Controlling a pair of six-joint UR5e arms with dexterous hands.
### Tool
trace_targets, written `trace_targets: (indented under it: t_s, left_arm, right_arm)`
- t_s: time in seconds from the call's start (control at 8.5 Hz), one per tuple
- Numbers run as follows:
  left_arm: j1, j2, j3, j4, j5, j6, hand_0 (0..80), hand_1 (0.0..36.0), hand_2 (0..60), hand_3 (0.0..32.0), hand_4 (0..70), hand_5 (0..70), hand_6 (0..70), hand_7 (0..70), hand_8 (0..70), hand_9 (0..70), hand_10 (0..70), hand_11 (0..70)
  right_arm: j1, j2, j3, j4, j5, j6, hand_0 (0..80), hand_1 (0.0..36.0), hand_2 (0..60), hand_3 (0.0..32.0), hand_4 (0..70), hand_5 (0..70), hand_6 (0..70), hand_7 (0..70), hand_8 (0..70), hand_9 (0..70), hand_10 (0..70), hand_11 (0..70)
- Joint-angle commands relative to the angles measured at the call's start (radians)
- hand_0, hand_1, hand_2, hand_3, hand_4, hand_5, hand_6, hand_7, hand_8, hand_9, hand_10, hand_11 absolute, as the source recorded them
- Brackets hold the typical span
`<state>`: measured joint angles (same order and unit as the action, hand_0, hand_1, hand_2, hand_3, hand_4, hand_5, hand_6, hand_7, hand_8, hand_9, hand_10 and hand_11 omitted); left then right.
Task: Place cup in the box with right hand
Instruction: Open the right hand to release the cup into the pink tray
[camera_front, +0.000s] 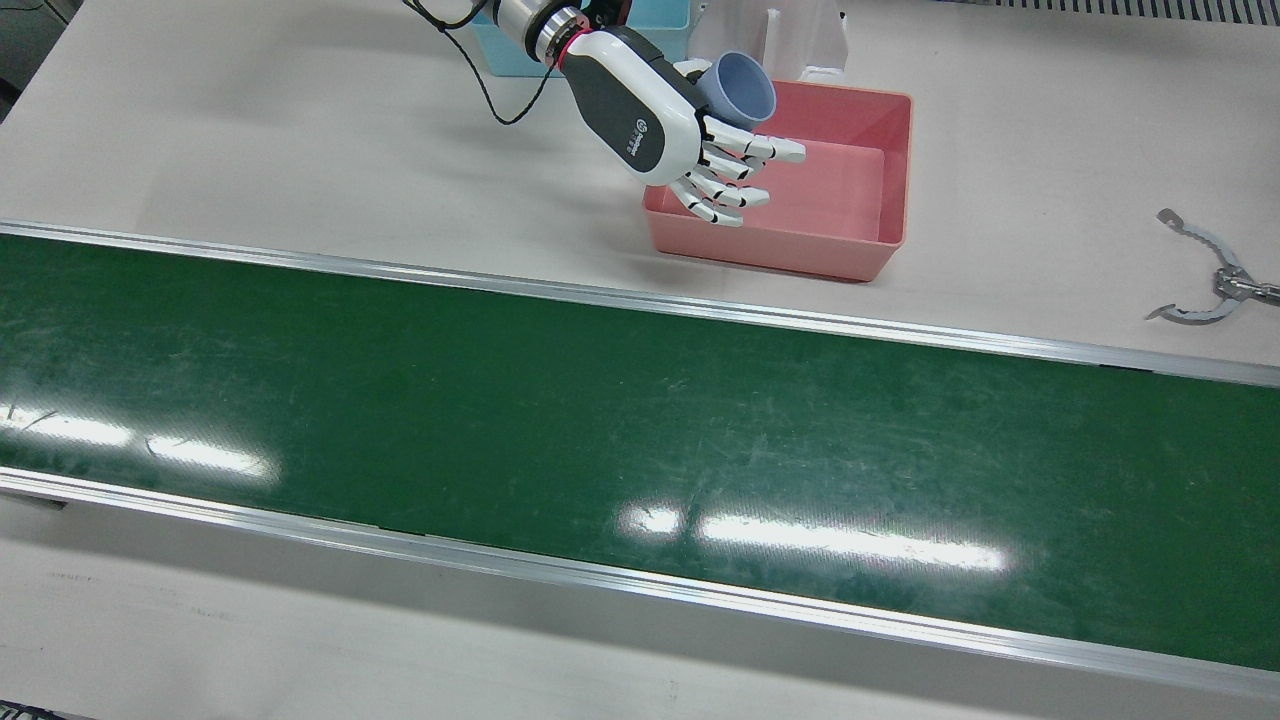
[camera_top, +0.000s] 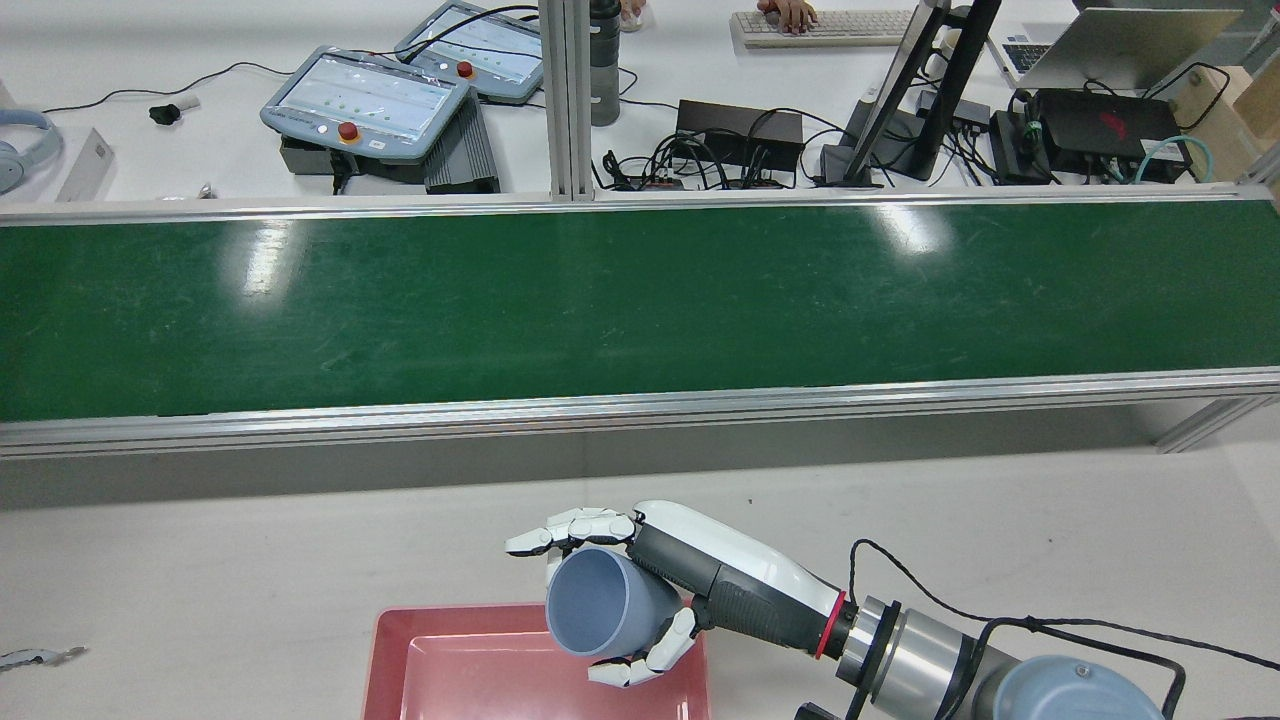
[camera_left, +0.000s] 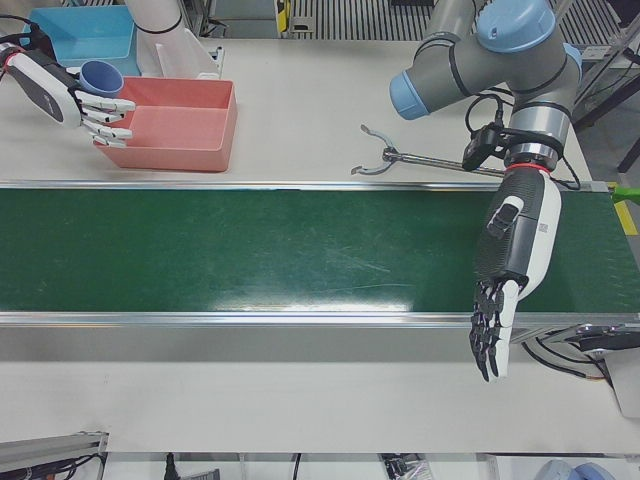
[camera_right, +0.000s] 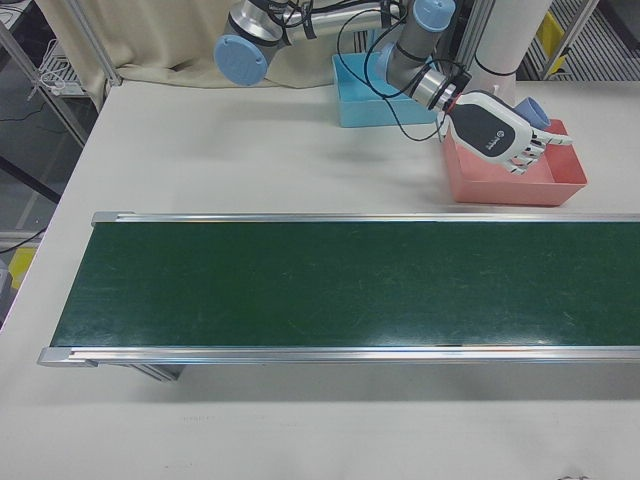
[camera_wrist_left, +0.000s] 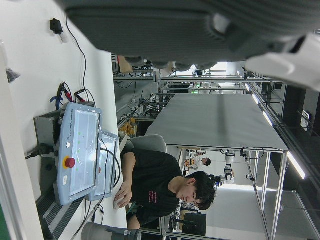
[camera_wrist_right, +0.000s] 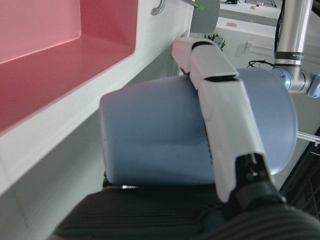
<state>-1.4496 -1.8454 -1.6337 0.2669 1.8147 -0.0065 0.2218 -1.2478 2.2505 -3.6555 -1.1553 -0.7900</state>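
My right hand (camera_front: 690, 140) (camera_top: 640, 590) (camera_left: 75, 95) (camera_right: 500, 130) is shut on a pale blue cup (camera_front: 738, 88) (camera_top: 600, 605) (camera_left: 101, 77) (camera_right: 531, 110) (camera_wrist_right: 165, 135), which lies tilted with its mouth open toward the side. The cup hangs above the near-robot edge of the pink box (camera_front: 860, 215) (camera_top: 450, 660) (camera_left: 190, 135) (camera_right: 560, 185) (camera_wrist_right: 60, 55), whose inside shows nothing in it. My left hand (camera_left: 497, 320) hangs open over the front rail of the green belt, far from the box.
The green conveyor belt (camera_front: 600, 430) runs across the table in front of the box. A blue bin (camera_left: 85, 32) (camera_right: 365, 95) stands behind the box. Metal tongs (camera_front: 1210, 290) (camera_left: 400, 160) lie on the table to the side. A person sits at a desk beyond the belt.
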Motion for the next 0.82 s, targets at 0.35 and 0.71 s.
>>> trace_targets:
  t_s: [0.35,0.71]
  left_arm:
    - [0.000,0.000,0.000,0.000,0.000,0.000,0.0,0.0,0.0,0.0,0.0,0.0,0.0,0.0,0.0,0.0,0.0,0.0]
    - [0.000,0.000,0.000,0.000,0.000,0.000,0.0,0.0,0.0,0.0,0.0,0.0,0.0,0.0,0.0,0.0,0.0,0.0]
  right_arm:
    - [-0.007,-0.001,-0.002,0.002,0.005,0.003,63.5,31.4,2.8,0.0,0.0,8.3,0.3,0.0,0.0,0.0,0.0,0.0]
    - [-0.001,-0.001,0.014,0.000,0.003,0.014,61.8,31.0,5.9,0.0,0.0,8.2,0.7,0.0,0.0,0.0,0.0,0.0]
